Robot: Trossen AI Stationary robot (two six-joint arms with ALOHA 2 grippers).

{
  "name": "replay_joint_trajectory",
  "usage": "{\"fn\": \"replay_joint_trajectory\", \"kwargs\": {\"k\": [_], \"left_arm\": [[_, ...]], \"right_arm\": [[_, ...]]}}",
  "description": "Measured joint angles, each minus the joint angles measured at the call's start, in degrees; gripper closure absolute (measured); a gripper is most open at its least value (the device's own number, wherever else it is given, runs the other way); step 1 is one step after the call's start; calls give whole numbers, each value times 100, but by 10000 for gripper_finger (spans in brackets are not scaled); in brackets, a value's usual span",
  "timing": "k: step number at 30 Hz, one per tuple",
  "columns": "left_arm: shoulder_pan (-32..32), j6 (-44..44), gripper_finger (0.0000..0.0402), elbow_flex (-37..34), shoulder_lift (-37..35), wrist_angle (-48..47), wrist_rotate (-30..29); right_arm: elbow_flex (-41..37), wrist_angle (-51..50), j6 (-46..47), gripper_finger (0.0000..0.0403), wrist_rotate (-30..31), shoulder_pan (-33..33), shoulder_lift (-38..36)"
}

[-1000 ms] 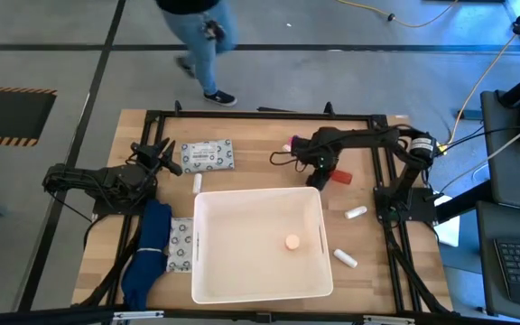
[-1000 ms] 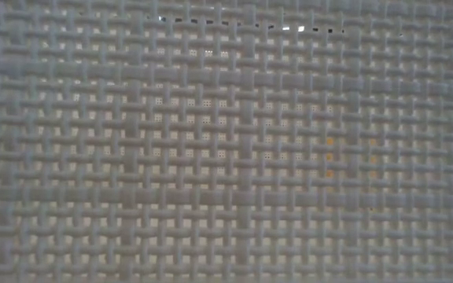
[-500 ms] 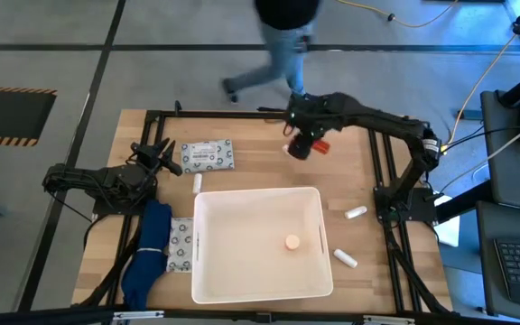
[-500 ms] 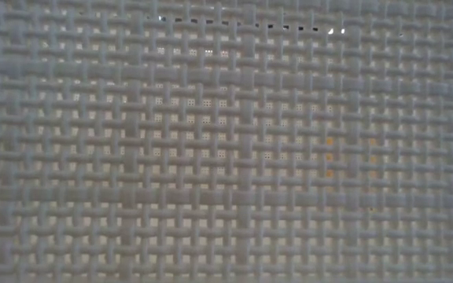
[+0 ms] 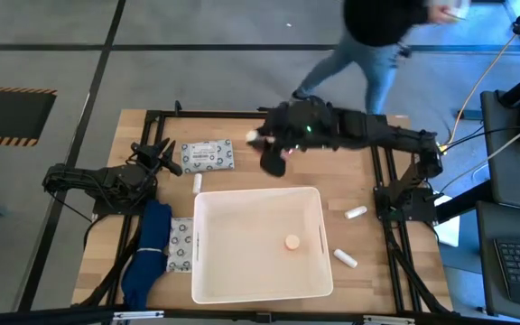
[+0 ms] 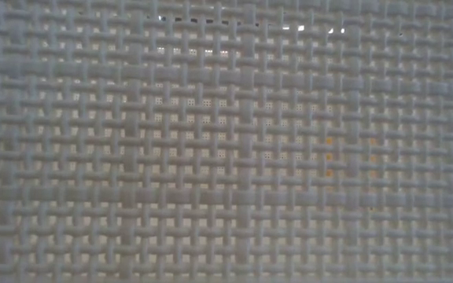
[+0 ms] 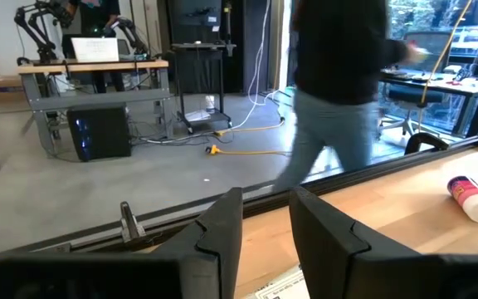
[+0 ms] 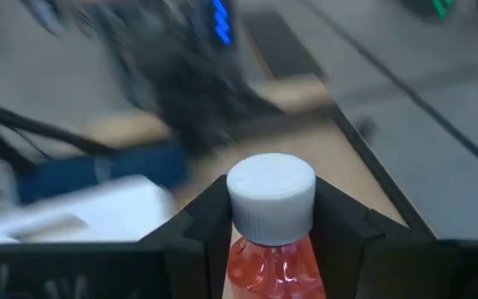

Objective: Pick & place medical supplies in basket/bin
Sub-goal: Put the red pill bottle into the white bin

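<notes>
My right gripper [image 5: 264, 147] hangs high over the table's far middle, beyond the white bin [image 5: 256, 191], shut on a tiny red bottle [image 8: 269, 264] with a white cap. An orange-capped vial [image 5: 292, 241] lies inside the bin. White tubes lie right of the bin [image 5: 357, 213] [image 5: 345, 258] and at its far-left corner [image 5: 198, 183]. Patterned packets lie at far left [image 5: 208, 154] and left of the bin [image 5: 181, 246]. A pink-capped vial [image 7: 470, 196] lies on the wood. My left gripper [image 5: 162, 153] [image 7: 264, 224] waits open at the left. My right gripper pinches the red bottle between its two fingers at the neck, just under the white cap [image 8: 270, 196]. The bottle lies along the fingers, cap foremost and past the fingertips. The fingers slant slightly downward toward the table's left. The bottle is lifted clear of the table.
A blue cloth [image 5: 150, 248] lies along the table's left side. A black frame rail [image 5: 242, 115] borders the table. A person [image 5: 377, 36] walks just past the far edge. A white woven lattice [image 6: 226, 141] fills the low view and hides the table.
My right gripper has risen from the table at the bin's far-right corner, carrying the red bottle up and toward the far-left. It has tipped from pointing down to nearly level. The person has walked from left to right behind the table.
</notes>
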Motion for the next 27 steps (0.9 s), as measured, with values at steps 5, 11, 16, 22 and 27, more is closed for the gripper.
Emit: {"fn": "replay_joint_trajectory", "kwargs": {"k": [5,11,16,22,27], "left_arm": [[0,-1,304,0,0,0,-4],[1,0,304,0,0,2,16],[0,-1,304,0,1,2,23],[0,-1,304,0,0,2,24],[0,-1,304,0,-1,2,26]], "right_arm": [[-432,1337,34,273,0,711,42],[-1307,2747,163,273,26,1219,45],[-2207,3876,316,273,255,1482,45],[-3296,5548,223,273,548,1669,45],[-4000,6515,272,273,1203,1812,45]]}}
